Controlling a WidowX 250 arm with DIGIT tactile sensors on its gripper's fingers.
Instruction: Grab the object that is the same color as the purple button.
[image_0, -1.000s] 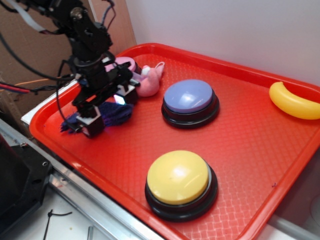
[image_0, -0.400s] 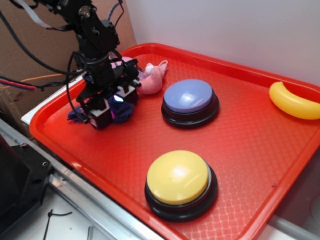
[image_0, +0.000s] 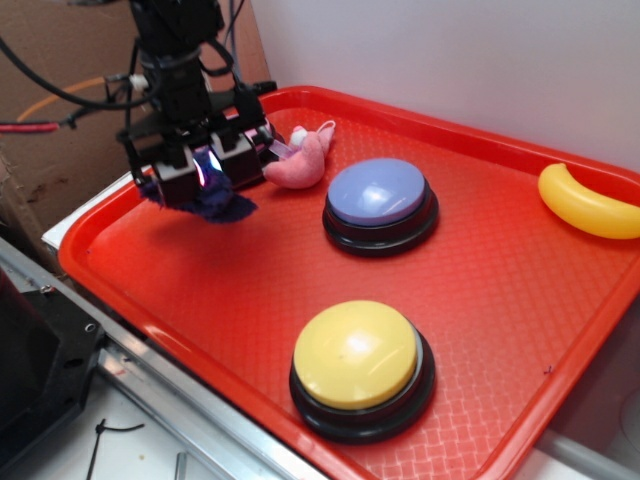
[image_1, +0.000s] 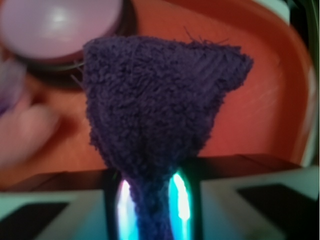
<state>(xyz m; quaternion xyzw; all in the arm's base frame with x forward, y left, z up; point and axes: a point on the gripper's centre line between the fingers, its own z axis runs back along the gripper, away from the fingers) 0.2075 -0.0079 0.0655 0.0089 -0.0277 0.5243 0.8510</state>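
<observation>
Over the tray's (image_0: 480, 300) far-left corner the gripper (image_0: 205, 170) has its jaws clamped on the cloth (image_0: 215, 205), which hangs clear of the floor, near the plush (image_0: 300, 165). Grab looks done; next, just keep hold and lift.

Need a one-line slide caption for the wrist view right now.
Tool pinching the dark purple knitted cloth above the red tray, pink-topped button blurred behind.

A gripper (image_0: 205, 170) holds a cloth (image_0: 215, 205) above the tray's (image_0: 120, 290) left end. A plush toy (image_0: 300, 165) lies just right of it, a button (image_0: 380, 200) farther right, another button (image_0: 360, 365) nearer the camera.
</observation>
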